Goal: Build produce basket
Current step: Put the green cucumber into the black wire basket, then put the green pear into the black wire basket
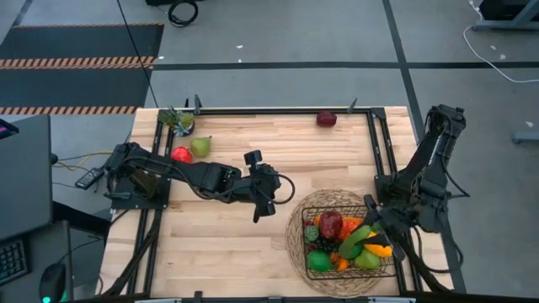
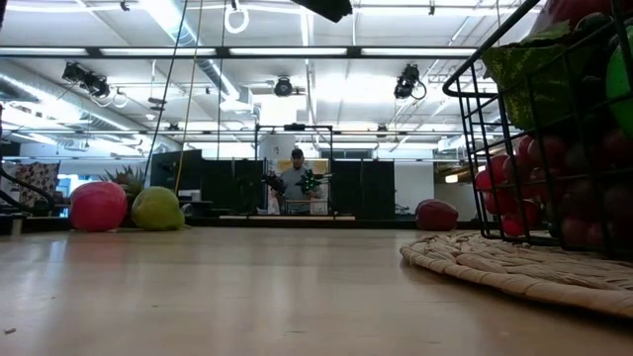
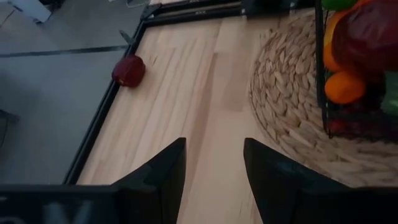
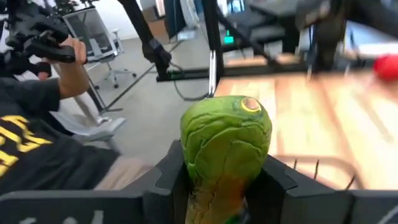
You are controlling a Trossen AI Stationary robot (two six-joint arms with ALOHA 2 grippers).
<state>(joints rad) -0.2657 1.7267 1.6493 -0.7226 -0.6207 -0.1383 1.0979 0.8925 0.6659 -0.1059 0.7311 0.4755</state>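
Where the room opened behind the bench, a wide hall with ceiling lights and hanging cables was recorded, grey flooring with striped matting around, and a seated person (image 2: 297,178) at a far desk; another person's arm (image 4: 68,71) was seen close by in the right wrist view.

Table (image 1: 253,252): pale wooden planks, framed by black rails.

Mat (image 1: 296,252): round, tan, woven, laid at the table's near right part, under the basket.

Basket (image 1: 308,202): black wire grid, low-sided, set on the mat. Produce (image 1: 330,224) was heaped inside: a dark red piece on top, orange, yellow and green pieces around it, a green round piece at the near corner.

Left gripper (image 1: 263,206): held over bare wood just left of the mat, fingers parted, nothing between them.

Right gripper (image 4: 227,180): positioned over the basket's right side, fingers clamped on a green piece of produce (image 4: 227,140), which stood upright between them.

Loose pieces: a red fruit (image 1: 181,154) and a green pear (image 1: 200,147) lay side by side near the far left corner, with a leafy green item (image 1: 178,120) beyond them at the corner; a dark red fruit (image 1: 326,119) lay alone at the far edge, well apart from the basket.
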